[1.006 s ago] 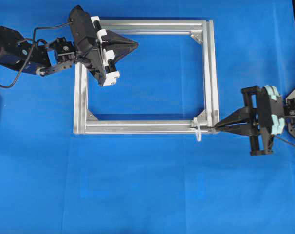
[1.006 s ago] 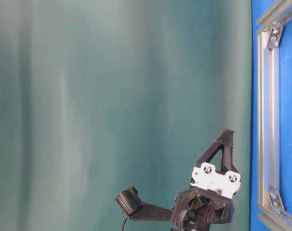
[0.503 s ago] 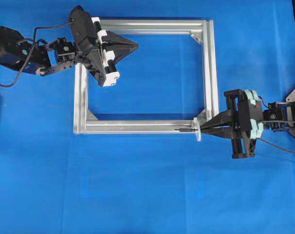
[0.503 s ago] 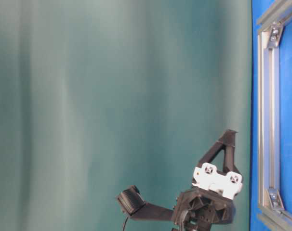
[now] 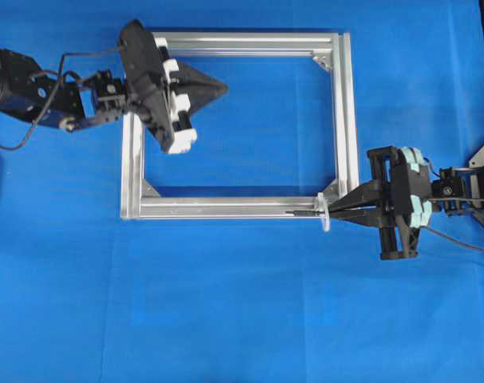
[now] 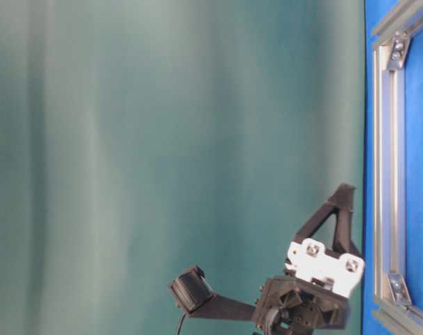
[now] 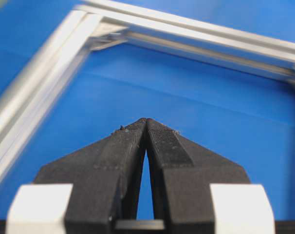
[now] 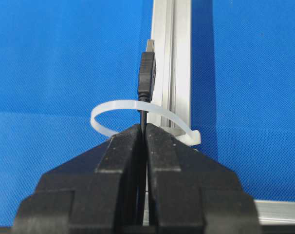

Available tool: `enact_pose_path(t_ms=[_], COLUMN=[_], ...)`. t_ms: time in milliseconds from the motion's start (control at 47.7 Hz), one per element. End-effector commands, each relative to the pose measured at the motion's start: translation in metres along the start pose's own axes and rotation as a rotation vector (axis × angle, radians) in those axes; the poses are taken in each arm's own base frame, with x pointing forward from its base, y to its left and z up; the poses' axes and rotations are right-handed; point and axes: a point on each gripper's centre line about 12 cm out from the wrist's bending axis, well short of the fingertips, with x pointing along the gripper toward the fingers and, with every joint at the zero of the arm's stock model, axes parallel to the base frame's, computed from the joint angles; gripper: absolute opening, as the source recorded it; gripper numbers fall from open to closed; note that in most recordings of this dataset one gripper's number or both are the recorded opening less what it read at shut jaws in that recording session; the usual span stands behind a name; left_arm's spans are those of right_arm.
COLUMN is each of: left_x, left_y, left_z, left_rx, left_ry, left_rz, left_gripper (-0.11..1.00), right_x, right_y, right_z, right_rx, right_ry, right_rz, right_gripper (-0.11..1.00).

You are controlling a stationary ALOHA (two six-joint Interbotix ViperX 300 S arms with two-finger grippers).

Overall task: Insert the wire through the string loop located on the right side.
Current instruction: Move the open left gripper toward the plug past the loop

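Observation:
The wire's black plug with its metal tip [image 8: 146, 80] pokes through the white string loop [image 8: 119, 103] beside the aluminium frame [image 8: 172, 48]. My right gripper [image 8: 143, 127] is shut on the wire just behind the loop. In the overhead view the right gripper [image 5: 333, 215] touches the string loop [image 5: 324, 212] at the frame's near right corner, and the wire tip [image 5: 303, 214] lies along the near rail. My left gripper [image 5: 224, 85] is shut with nothing in it, hovering inside the frame's [image 5: 346, 120] far left corner. It also appears as the left gripper [image 7: 146, 120] and the left gripper [image 6: 345, 190].
The frame [image 7: 186, 24] lies flat on the blue table cover. A thin black cable [image 5: 459, 243] trails from the right gripper toward the table's right edge. A green curtain [image 6: 162, 139] hangs behind the table.
One second ago the right gripper was further right with the wire tip short of the loop; it moved left and pushed the plug through. The left gripper has dipped slightly.

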Motion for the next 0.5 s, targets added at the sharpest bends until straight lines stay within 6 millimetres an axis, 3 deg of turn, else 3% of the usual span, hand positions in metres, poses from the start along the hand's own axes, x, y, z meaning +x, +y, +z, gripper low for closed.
enact_pose_path(t_ms=[0,210,482], left_x=[-0.004,-0.011,-0.022], left_y=[-0.022,-0.077,-0.125], left_z=[0.013,0.011,0.012], left_rx=[0.012,0.043,0.032], left_ry=[-0.04,-0.046,-0.053], left_rz=[-0.057,-0.196,-0.321], left_gripper=[0.02,0.02,0.02], right_x=[0.001,0.002,0.002], right_y=[0.001,0.001,0.001], right_z=[0.008,0.008,0.008], right_rx=[0.001,0.001,0.001], right_ry=[-0.03,-0.03,-0.032], right_rz=[0.003,0.003,0.004], right_gripper=[-0.04,-0.04,-0.04])
